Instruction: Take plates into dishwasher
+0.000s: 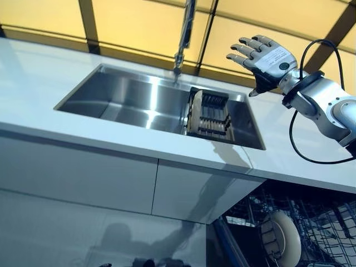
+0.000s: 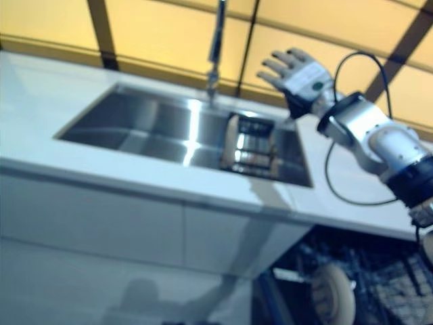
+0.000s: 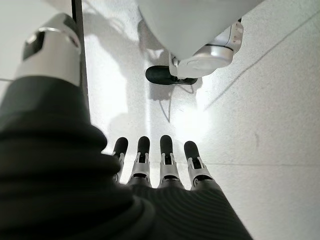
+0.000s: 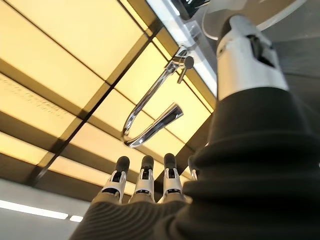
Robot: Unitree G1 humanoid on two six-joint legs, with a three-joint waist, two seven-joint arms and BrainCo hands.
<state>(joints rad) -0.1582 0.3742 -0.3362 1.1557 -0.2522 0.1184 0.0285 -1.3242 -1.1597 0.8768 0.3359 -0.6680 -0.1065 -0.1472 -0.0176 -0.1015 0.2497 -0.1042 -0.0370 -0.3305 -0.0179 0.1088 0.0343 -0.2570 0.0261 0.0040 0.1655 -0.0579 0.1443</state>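
Note:
My right hand [image 1: 266, 58] is raised above the white counter just right of the sink [image 1: 128, 94], open with its fingers spread and nothing in it. Its own wrist view shows straight fingers [image 4: 144, 181] against the yellow wall. A dark dish rack [image 1: 212, 115] stands in the sink's right end, and a pale plate [image 1: 195, 109] stands on edge at the rack's left side. Below at the lower right, the open dishwasher's wire rack [image 1: 322, 228] holds a white plate [image 1: 281, 239] upright. My left hand [image 3: 161, 167] hangs low over the floor, open and empty.
A tall chrome faucet [image 1: 184, 33] rises behind the sink, left of my right hand. The white counter [image 1: 33, 72] runs wide to the left, with white cabinet fronts [image 1: 78, 178] below. Yellow wall panels with dark seams line the back.

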